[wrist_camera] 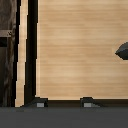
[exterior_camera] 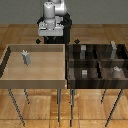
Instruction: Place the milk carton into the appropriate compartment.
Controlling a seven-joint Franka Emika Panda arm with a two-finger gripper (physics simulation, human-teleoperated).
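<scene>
I've got the gripper point(wrist_camera: 64, 103) with jaws spread, nothing between them; small pale grey-white gable-topped milk carton point(exterior_camera: 26, 58) stands well apart in the light wooden bin point(exterior_camera: 10, 75).

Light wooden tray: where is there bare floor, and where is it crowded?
In the light tray, only the milk carton stands, toward the left side; everything between it and the near rim is bare. The dark compartment bin is crowded: dividers, with small grey items in several cells.

Wooden plank floor point(exterior_camera: 30, 107) beneath thin-legged bins.
</scene>
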